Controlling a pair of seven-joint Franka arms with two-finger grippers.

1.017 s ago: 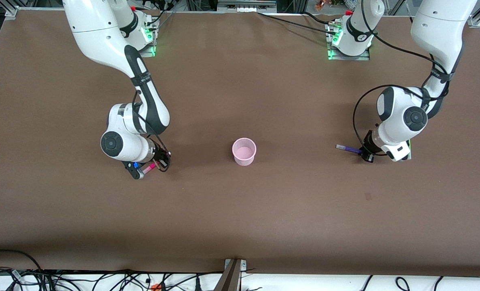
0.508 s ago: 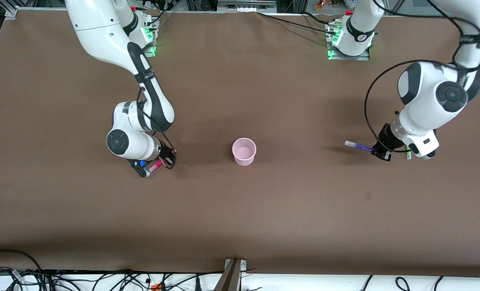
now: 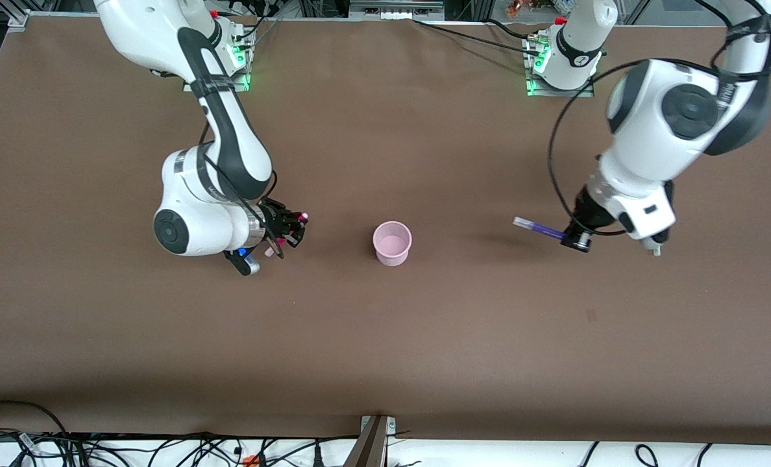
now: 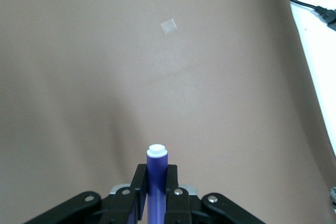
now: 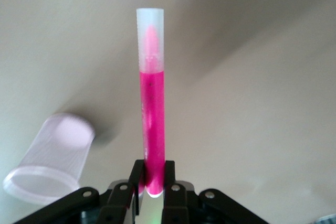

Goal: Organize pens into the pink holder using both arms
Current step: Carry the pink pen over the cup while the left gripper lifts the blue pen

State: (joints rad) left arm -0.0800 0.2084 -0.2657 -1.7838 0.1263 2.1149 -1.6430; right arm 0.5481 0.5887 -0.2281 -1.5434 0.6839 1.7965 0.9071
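The pink holder [image 3: 392, 243] stands upright at the table's middle. My right gripper [image 3: 287, 231] is shut on the magenta pen [image 3: 302, 217] and holds it over the table, beside the holder toward the right arm's end. In the right wrist view the gripper [image 5: 152, 182] clamps the magenta pen [image 5: 151, 103] near one end, with the holder [image 5: 50, 166] close by. My left gripper [image 3: 570, 237] is shut on the purple pen [image 3: 538, 228] over the table toward the left arm's end. In the left wrist view the gripper [image 4: 156, 192] grips the purple pen [image 4: 156, 174]. The yellow and green pens are not clearly in view.
The brown table [image 3: 385, 337] carries a small pale mark [image 3: 591, 315] nearer the front camera than the left gripper; it also shows in the left wrist view [image 4: 168, 25]. Cables [image 3: 165, 447] lie along the table's near edge.
Both arms have lifted their pens off the table. The right gripper has swung the magenta pen toward the holder. The left gripper has risen and moved the purple pen toward the holder.
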